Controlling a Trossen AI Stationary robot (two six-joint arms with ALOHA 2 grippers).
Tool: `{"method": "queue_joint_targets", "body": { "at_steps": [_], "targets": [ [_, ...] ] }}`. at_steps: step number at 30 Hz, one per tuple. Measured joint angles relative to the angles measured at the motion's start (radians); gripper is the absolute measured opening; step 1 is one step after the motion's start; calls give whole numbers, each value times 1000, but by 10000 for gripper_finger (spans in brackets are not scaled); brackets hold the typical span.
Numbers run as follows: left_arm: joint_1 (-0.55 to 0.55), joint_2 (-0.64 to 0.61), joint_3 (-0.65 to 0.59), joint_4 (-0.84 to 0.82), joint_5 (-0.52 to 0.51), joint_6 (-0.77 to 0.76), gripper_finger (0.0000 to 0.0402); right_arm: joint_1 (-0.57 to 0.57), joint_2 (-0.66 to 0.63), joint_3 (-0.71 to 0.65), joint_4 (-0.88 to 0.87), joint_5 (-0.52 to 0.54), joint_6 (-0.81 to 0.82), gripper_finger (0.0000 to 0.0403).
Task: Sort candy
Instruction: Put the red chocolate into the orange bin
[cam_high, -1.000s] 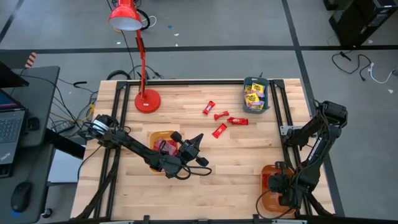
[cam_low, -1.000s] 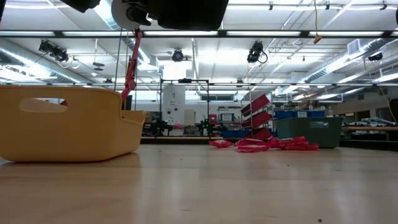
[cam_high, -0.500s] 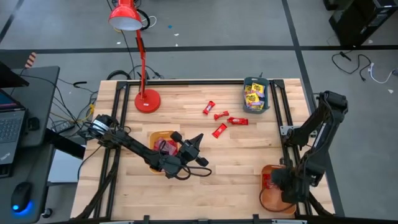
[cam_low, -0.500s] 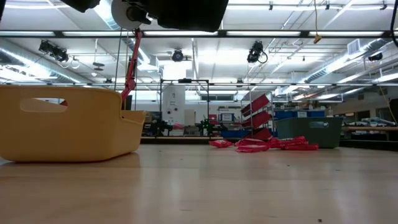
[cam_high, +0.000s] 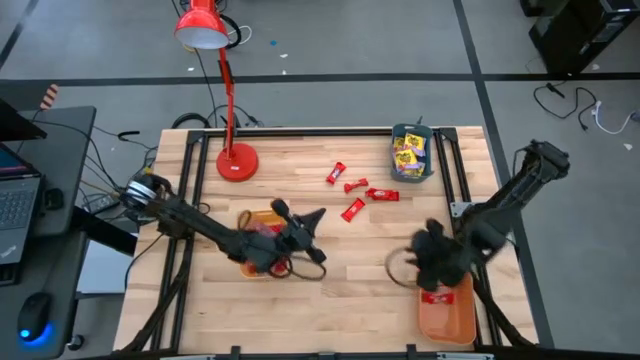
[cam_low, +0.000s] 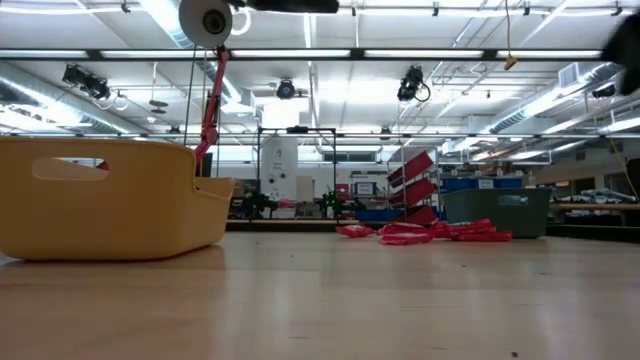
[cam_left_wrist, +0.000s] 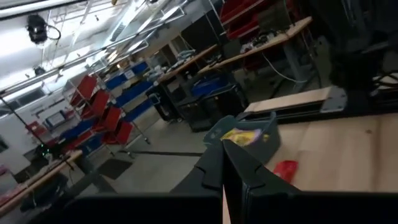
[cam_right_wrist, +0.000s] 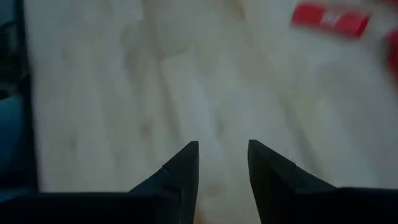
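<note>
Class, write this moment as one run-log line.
left gripper: shut, by left orange tray | right gripper: open, empty | red candies: four loose

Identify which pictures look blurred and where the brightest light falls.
Right wrist view: smeared, the red candy streaked beyond the open right hand. High view: the right arm blurred, the left slightly, everything else sharp. Low view: ceiling strip lights glare brightest; the yellow tray is crisp.

Right wrist view is motion-blurred; I read only a red candy (cam_right_wrist: 331, 20) smear at 1 o'clock. Orange tray (cam_high: 262, 240) contents mostly hidden under left arm. Teal tray (cam_high: 411, 153) print illegible.
</note>
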Motion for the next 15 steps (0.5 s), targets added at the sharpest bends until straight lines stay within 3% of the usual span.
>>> {"method": "queue_joint_targets", "body": {
  "at_steps": [10,15],
  "targets": [
    [76,-319,-292,-57,234,7,1,-478,11,28,183,-1,-504,123],
    [102,-458,-435,-42,443,-103,0,-710,23,30,364,-89,-725,123]
  ]
}}
